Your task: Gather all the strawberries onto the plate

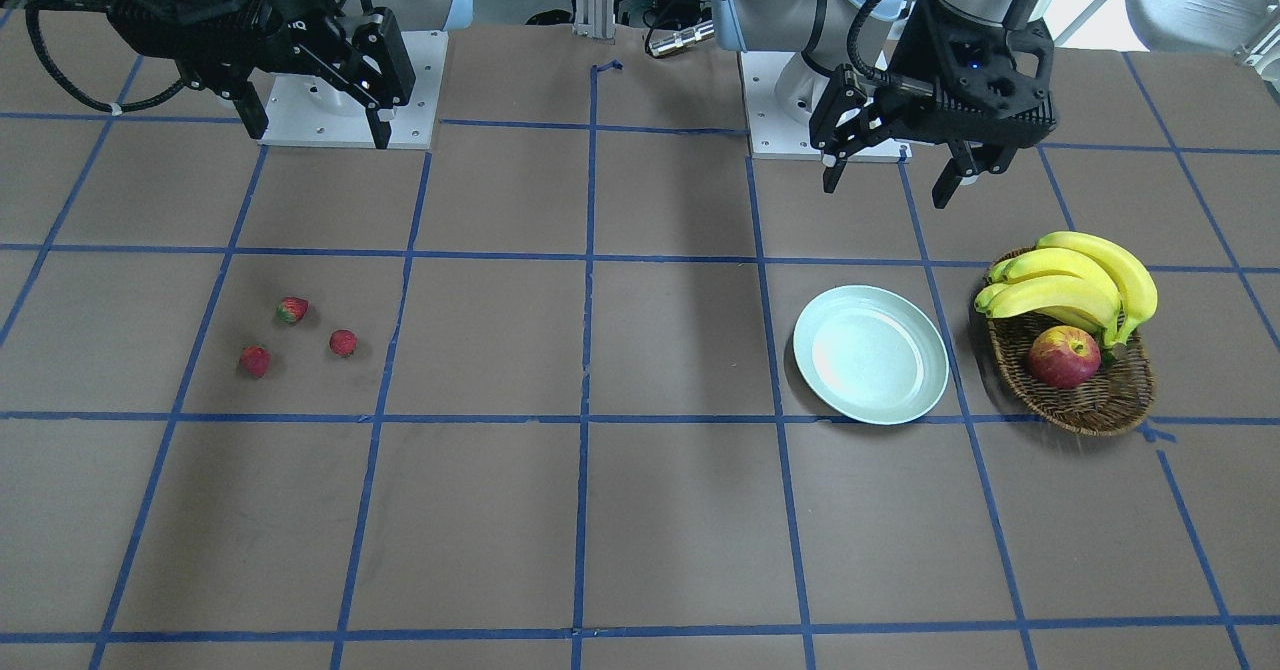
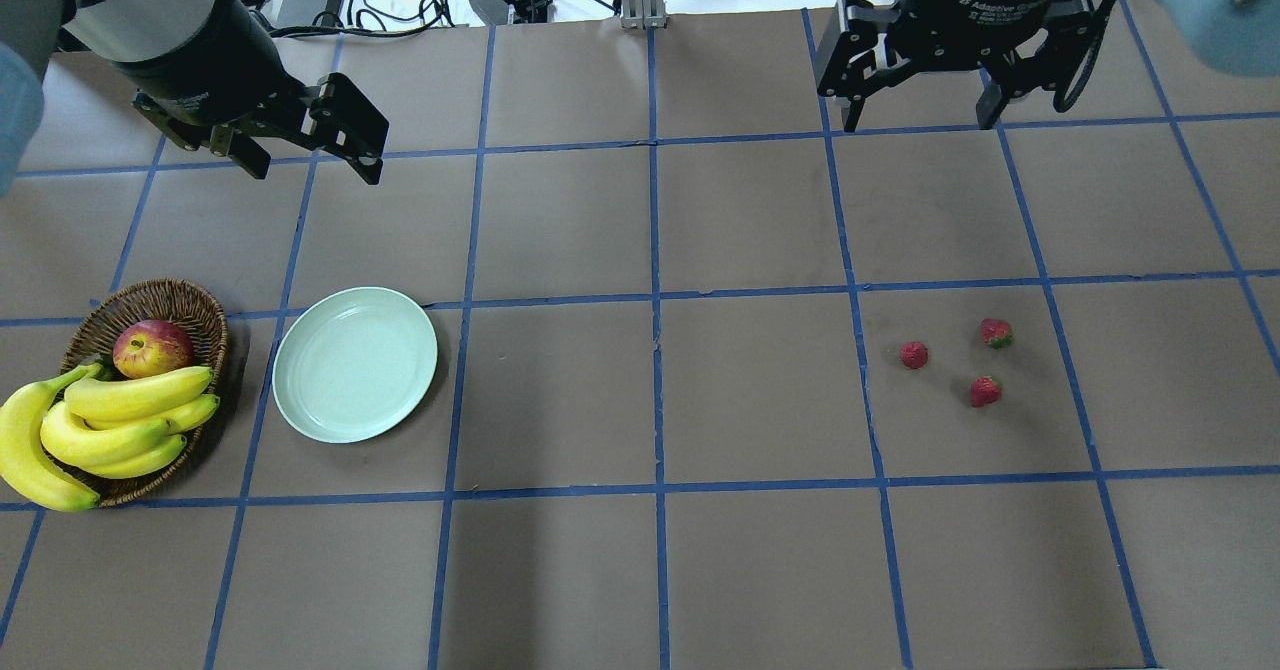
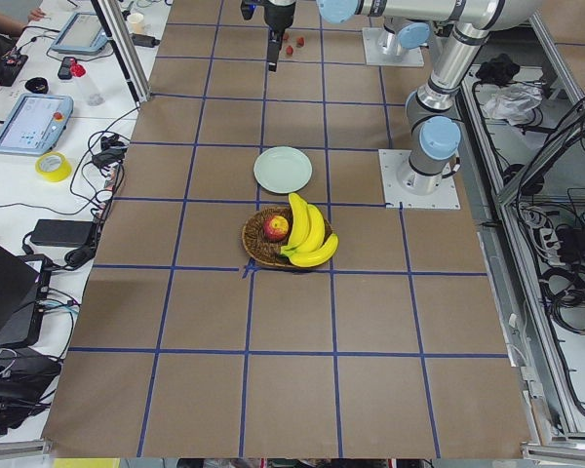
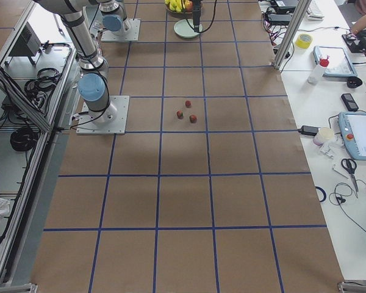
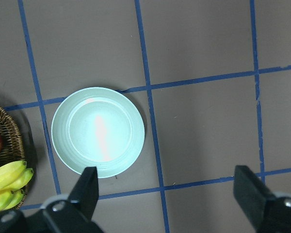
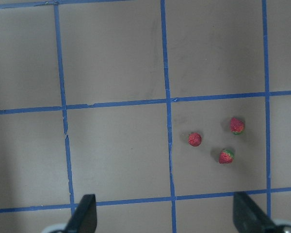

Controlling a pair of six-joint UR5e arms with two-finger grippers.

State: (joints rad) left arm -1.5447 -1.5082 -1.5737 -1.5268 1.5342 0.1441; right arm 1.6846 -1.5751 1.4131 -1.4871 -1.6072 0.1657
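Three strawberries lie close together on the table, well apart from the plate. The plate sits just beside the basket. The left claw and right claw both hang spread wide.

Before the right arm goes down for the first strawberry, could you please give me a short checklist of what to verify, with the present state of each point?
1. The right gripper is open and empty: ok.
2. All three strawberries are in view and lie apart from one another: ok.
3. The plate is empty, with nothing on it: ok.
4. The left gripper is open and far from the strawberries: ok.
5. The plate is within the right arm's reach: cannot tell. It lies on the left arm's side, beside the basket.
6. Strawberries are collected on the plate: not ok, none yet.
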